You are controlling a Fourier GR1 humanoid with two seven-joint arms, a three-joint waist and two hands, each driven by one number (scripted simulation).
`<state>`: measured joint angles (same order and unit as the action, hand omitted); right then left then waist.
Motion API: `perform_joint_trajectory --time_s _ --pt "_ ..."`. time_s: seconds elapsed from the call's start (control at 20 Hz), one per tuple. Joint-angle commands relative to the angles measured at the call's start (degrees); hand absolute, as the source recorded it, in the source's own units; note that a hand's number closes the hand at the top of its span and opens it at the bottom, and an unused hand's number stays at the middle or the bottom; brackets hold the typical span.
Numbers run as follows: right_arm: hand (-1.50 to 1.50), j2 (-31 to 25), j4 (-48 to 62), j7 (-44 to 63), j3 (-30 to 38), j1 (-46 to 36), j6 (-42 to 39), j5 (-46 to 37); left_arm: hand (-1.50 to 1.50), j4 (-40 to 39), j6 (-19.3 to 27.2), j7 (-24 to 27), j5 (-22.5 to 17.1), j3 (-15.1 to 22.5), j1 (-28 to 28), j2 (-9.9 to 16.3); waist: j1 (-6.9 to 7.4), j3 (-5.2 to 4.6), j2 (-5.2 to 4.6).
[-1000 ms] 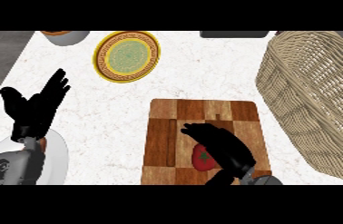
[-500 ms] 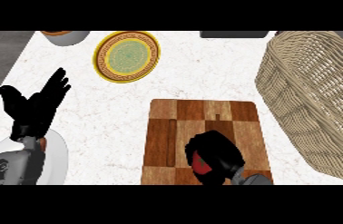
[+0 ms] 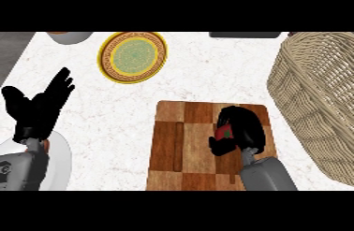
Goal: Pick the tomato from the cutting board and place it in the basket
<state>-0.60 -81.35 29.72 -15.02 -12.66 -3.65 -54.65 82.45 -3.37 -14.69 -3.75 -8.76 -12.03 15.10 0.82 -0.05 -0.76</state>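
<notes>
The tomato (image 3: 223, 132) sits over the right half of the cutting board (image 3: 181, 146), showing only as a small red patch because the right hand (image 3: 240, 132) has its dark fingers and thumb curled around it, covering most of it from above. Whether the tomato rests on the wood or is already a little clear of it cannot be told from this steep view. The step in hand looks like the lift after the grasp, and doing it well calls for raising the tomato straight up before any sideways travel, keeping the fingers wrapped as they are so the round fruit does not roll out. The basket (image 3: 314, 99) stands just beside the board's right edge, its woven wall rising high and leaning toward the board, so the hand will likely need to clear that rim before moving over the opening. The counter (image 3: 207, 71) above the board is bare, giving room to swing up and right. Farther off, a yellow-rimmed plate (image 3: 133, 56) lies well apart to the upper left, out of the path. The left hand (image 3: 38, 108) rests near the left edge with its fingers spread, holding nothing.
</notes>
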Motion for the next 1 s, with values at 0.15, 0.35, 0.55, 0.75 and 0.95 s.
perform_joint_trajectory --time_s 0.15,0.35,0.55,0.75,0.95 --pt "1.50 0.6 5.8 26.7 3.1 -12.6 16.4 2.8 0.00 0.0 -2.0 0.2 -0.4 1.6 -2.1 -0.2 4.82 0.12 -0.45" --pt "1.50 0.6 6.4 31.0 1.2 -22.3 30.9 0.9 0.00 -1.9 -1.5 0.5 1.0 3.1 -3.3 -1.1 5.91 0.08 -0.63" --pt "1.50 0.6 10.4 35.7 -1.0 -31.5 39.5 -6.9 0.00 -2.4 -1.3 -0.4 1.0 3.8 -4.1 -2.1 5.88 -0.10 -0.21" --pt "1.50 0.6 17.2 44.0 -1.0 -40.0 40.7 -14.1 0.00 -4.4 -1.0 0.9 1.8 3.1 -5.7 -1.3 5.17 -0.24 -0.30" --pt "1.50 0.6 21.8 50.5 2.3 -47.4 36.9 -20.4 0.00 -4.7 -0.7 2.0 1.2 1.7 -3.6 -1.1 4.01 -0.26 0.32"
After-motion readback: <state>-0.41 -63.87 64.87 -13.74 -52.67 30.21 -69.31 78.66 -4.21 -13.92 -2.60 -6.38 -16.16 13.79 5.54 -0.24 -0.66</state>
